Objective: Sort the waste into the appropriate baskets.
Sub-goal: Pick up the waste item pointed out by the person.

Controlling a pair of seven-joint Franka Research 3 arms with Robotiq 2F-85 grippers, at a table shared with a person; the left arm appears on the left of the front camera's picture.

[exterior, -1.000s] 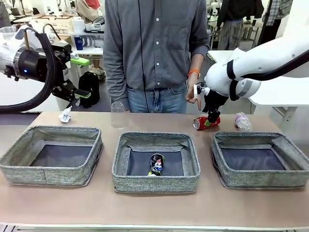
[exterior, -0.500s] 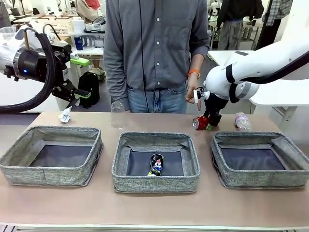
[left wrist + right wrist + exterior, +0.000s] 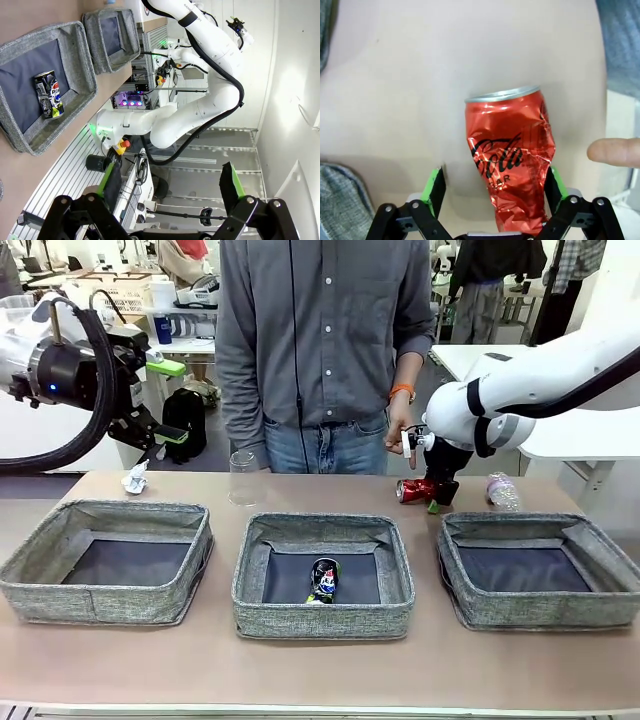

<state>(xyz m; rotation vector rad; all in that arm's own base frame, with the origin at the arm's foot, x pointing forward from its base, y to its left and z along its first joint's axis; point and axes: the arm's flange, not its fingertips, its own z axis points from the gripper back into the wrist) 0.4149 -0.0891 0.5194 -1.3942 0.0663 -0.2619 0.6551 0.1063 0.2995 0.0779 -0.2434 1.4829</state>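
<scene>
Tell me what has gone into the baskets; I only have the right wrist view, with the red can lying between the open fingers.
Observer: A dark blue can lies in the middle basket.
Operator: Report the left arm.
Observer: The left gripper hangs open, high at the far left, holding nothing.
Operator: Name the loose waste outside my picture.
Observer: A paper wad, a clear cup and a small bottle sit along the far side of the table.
</scene>
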